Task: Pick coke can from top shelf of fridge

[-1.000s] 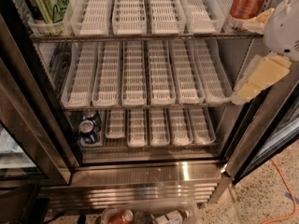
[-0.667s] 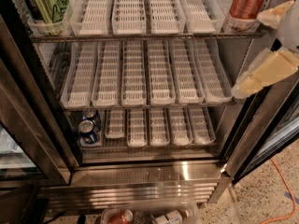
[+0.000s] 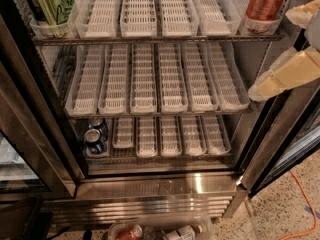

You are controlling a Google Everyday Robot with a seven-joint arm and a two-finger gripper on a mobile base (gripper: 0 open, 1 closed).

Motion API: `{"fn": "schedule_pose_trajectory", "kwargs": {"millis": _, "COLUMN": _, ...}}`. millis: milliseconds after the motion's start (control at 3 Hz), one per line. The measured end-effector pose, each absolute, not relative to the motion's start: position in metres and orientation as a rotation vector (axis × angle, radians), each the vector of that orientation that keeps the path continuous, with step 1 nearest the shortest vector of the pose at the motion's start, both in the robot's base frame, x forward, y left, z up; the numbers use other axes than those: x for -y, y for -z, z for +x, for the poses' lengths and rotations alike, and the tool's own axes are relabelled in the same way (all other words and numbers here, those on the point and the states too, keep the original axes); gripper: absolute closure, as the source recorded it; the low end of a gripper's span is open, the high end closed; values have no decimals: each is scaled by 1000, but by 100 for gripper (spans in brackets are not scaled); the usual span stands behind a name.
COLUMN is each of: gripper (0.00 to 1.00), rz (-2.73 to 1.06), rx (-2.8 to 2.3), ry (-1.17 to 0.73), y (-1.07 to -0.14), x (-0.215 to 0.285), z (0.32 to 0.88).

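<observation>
The coke can (image 3: 265, 3), red with a silver base, stands in the rightmost lane tray of the top shelf (image 3: 160, 38), right at its metal front rail. The fridge (image 3: 160, 184) is open, with white slotted trays on each rack. My gripper (image 3: 272, 54) is at the right edge of the view, in front of the fridge's right frame. It is below and to the right of the coke can and apart from it. Its cream fingers (image 3: 287, 75) are spread and hold nothing.
A tall green can (image 3: 50, 1) stands at the top shelf's left end. Two dark blue cans (image 3: 95, 135) sit at the left of the bottom rack. The open glass door (image 3: 22, 149) is at left. Bottles (image 3: 175, 232) lie in a clear plastic bin below, and an orange cable (image 3: 305, 204) lies at right.
My gripper has shifted slightly up and to the right, still near the fridge's right frame. The cans have not moved.
</observation>
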State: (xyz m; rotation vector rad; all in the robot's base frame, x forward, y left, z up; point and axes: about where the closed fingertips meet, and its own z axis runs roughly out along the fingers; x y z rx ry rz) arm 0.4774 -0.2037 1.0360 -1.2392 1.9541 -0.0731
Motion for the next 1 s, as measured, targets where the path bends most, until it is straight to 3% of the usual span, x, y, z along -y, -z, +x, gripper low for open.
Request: {"fn": "schedule_pose_trajectory", "kwargs": {"millis": 1000, "gripper": 0, "rz": -845, "rx": -1837, "ry": -22, "y": -1046, "x": 197, "z": 501}}
